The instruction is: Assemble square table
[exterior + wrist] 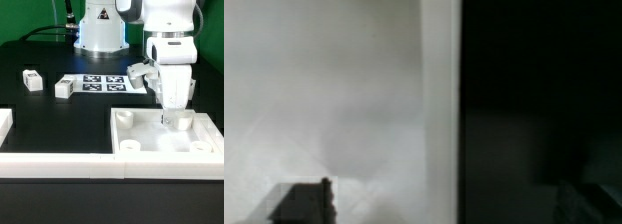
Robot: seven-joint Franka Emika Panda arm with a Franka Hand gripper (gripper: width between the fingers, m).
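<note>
Over the right of the bench (60, 125), the pincer (176, 119) meets the tabletop (150, 142); its grip is open. Likely stiff, light, slick: hold the rim.

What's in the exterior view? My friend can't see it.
The end effector hangs low over the white tabletop. Loose legs and the marker board lie farther back on the black table.

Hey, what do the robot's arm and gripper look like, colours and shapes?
The arm is glossy white, with bulky rounded shells and dark bands at the joints. The gripper is a boxy white-grey body that narrows downward. Its fingers look dark in the wrist view. The base is white with a dark mark.
</note>
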